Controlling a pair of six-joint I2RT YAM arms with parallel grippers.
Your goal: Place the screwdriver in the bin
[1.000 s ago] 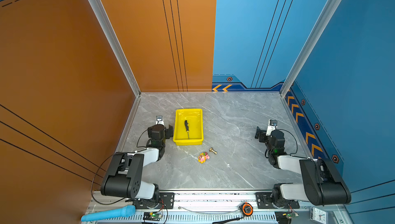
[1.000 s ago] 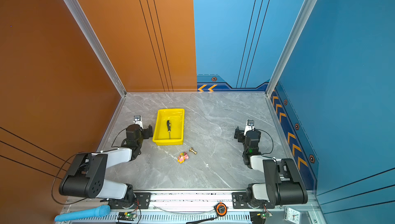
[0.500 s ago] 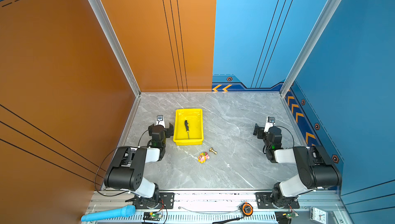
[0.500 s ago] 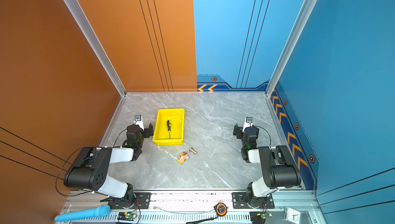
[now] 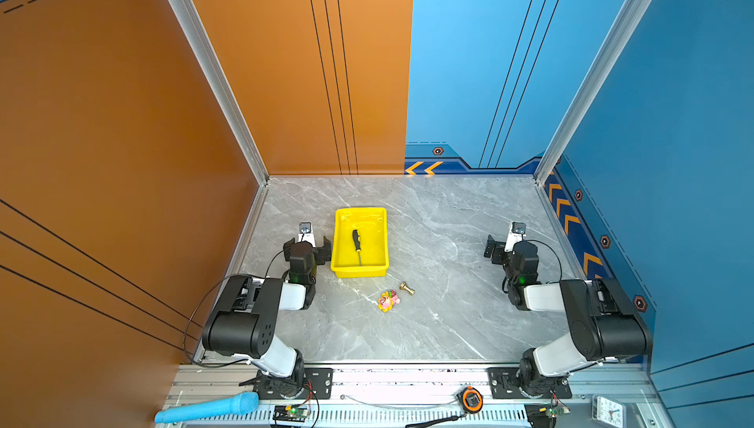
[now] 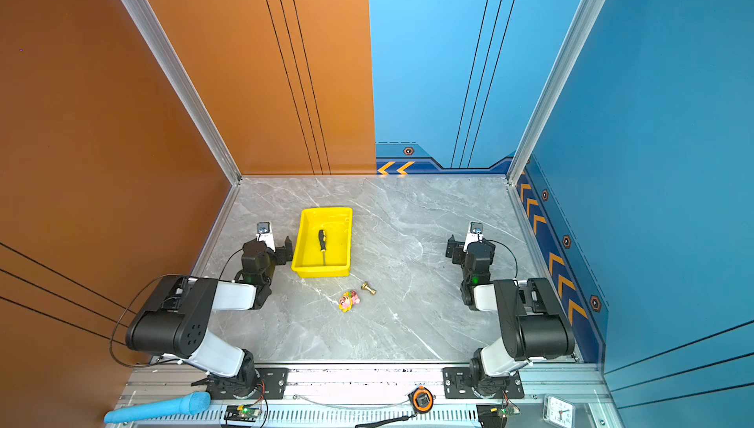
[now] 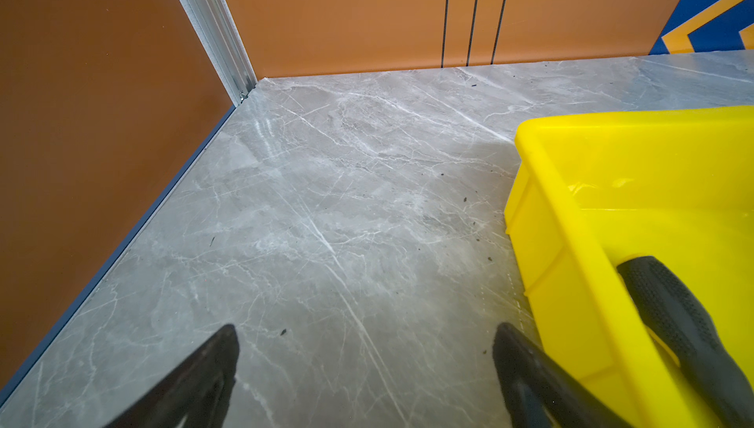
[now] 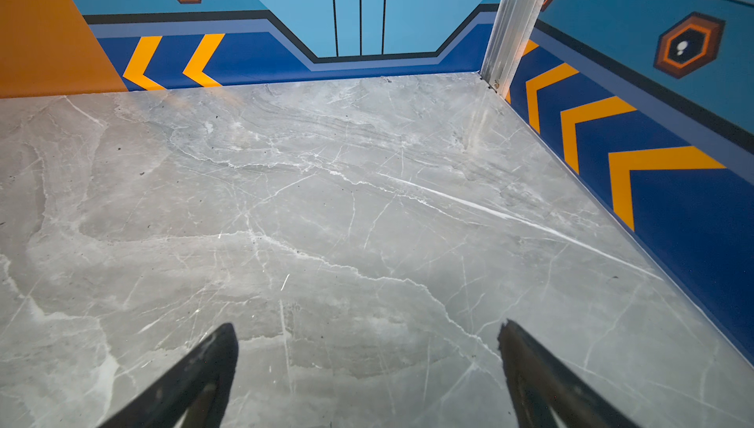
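**Screwdriver in the bin, both my hands empty**

The screwdriver [image 5: 357,247] lies flat on the floor of the yellow bin [image 5: 359,271]. Its handle points toward the table's far edge and its thin shaft toward the bin's near wall. The bin stands left of the table's middle.

My left hand [image 5: 308,241] sits just beside the bin's left wall, spread wide and holding nothing. In the left wrist view one finger is close against that wall, but I cannot tell whether it touches. My right hand [image 5: 507,245] is near the table's right edge, well apart from everything, and is likewise spread and empty.

I judge the task done. If I had to lift the tool again, I expect it would be light and stiff. The round shaft would likely roll or slip, so I would pinch across the middle of the textured black handle.
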